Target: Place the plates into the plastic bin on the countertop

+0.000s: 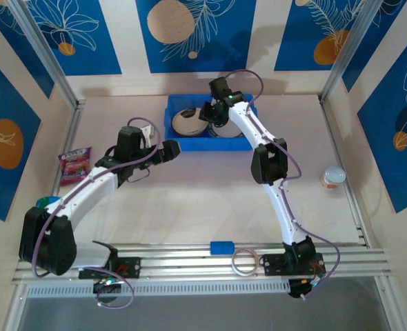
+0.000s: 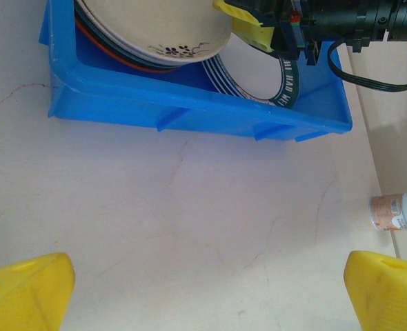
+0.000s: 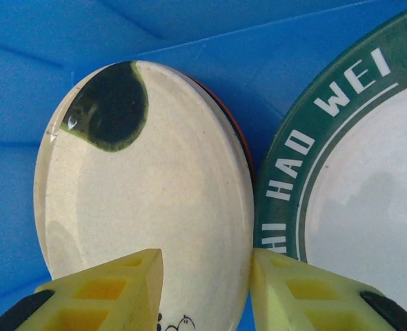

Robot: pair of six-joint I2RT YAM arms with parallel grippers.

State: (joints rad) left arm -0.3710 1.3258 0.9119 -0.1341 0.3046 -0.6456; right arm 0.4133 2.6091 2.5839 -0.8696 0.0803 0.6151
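well, the right gripper [image 3: 207, 276] sits low in the plastic bin [image 3: 24, 103], yellow fingers [image 3: 107, 289] partly parted astride the edge of a cream plate [image 3: 148, 179], beside a green-rimmed plate [image 3: 369, 200]; i cannot tell if they touch it. the left gripper [image 2: 207, 283] is spread wide over the countertop [image 2: 190, 207], holding nothing.

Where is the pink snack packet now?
In the top view, the pink snack packet lies at the left edge of the countertop, beside the left arm.
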